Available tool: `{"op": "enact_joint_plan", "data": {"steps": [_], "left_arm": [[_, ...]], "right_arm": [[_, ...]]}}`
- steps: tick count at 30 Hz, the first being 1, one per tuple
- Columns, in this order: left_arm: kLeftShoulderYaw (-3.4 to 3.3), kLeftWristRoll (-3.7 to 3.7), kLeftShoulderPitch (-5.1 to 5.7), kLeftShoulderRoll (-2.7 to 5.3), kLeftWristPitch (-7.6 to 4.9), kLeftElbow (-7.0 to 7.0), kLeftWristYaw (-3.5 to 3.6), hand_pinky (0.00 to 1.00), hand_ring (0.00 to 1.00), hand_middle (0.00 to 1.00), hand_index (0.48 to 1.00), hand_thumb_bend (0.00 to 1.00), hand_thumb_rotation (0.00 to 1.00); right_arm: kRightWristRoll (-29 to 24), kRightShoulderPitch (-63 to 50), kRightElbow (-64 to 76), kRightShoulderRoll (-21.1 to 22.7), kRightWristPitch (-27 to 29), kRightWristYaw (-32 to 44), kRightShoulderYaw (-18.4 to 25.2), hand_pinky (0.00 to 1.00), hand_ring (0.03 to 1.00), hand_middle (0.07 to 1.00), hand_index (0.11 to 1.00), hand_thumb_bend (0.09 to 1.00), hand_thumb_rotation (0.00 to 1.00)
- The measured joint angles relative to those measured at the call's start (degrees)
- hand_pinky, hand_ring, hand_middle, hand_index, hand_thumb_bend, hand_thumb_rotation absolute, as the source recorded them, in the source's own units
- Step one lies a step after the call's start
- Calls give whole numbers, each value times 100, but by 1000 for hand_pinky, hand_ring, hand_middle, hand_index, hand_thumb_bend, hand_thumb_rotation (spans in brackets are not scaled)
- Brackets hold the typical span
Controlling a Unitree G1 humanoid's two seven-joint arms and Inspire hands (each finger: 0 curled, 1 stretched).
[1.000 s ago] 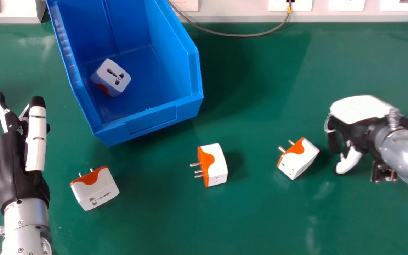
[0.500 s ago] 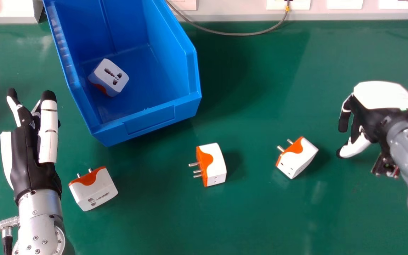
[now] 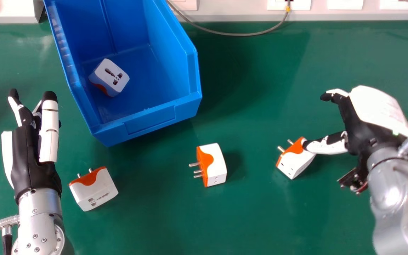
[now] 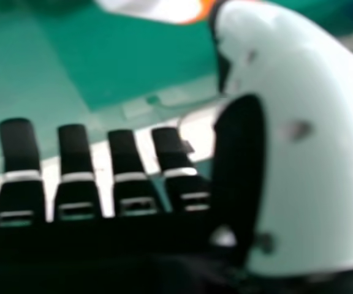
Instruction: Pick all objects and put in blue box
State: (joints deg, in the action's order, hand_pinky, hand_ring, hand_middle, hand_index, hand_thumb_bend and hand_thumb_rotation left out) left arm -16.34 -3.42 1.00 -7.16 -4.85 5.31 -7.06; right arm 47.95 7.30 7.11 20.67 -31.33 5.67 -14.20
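Note:
My right hand (image 3: 361,131) is open in the head view, its thumb stretched over the top corner of the right adapter (image 3: 295,161), its fingers farther back. Whether thumb and adapter touch, I cannot tell. In the right hand view the open right hand (image 4: 127,165) shows near part of a white-and-orange adapter (image 4: 158,8). Another adapter (image 3: 215,166) lies mid-table, prongs to the left. A third adapter (image 3: 96,191) rests at the lower left, near my open, empty left hand (image 3: 28,163). The blue box (image 3: 151,122) holds one adapter (image 3: 113,76).
The green table (image 3: 253,219) runs under everything. Along its back edge stands a pale ledge with sockets (image 3: 289,4), and a grey cable (image 3: 239,34) loops down onto the table right of the box.
My right hand first moved back and right, then came left and turned, its thumb now over the right adapter and its fingers spread. The left hand shifted slightly right. The adapters have stayed put.

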Motion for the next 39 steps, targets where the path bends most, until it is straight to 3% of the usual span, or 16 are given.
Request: {"op": "enact_joint_plan", "data": {"steps": [5,8,13,17,23,30,39], "left_arm": [[-62,-64,122,-19,-8,-4,101,874,918,879,891,420,828],[-99,-77,220,-39,-72,-6,113,873,918,879,891,420,828],[-111,-102,362,-56,-149,-57,219,870,918,879,891,415,828],[-202,-116,488,-95,-214,-87,324,874,920,882,898,409,834],[-279,-113,595,-186,-404,-82,426,885,926,885,904,404,844],[-336,-130,764,-261,-410,-161,530,902,935,891,912,404,870],[-444,-147,791,-306,-410,-168,605,908,942,896,918,419,896]], "right_arm": [[-24,-567,134,-507,180,-836,-56,653,787,846,840,507,263],[-202,-902,-46,-873,811,-1800,-56,673,795,854,858,501,275],[-482,-1195,-621,-1160,1599,-2679,-74,704,830,885,896,484,325],[-492,-1295,-958,-1220,1786,-2999,-123,737,873,920,929,469,390],[-494,-1367,-1392,-1313,2099,-3478,-200,790,922,954,959,489,477],[-538,-1341,-2038,-1238,2369,-3634,-209,875,973,991,991,540,598],[-708,-985,-2455,-1216,2322,-3490,-177,900,987,999,999,549,627]]}}
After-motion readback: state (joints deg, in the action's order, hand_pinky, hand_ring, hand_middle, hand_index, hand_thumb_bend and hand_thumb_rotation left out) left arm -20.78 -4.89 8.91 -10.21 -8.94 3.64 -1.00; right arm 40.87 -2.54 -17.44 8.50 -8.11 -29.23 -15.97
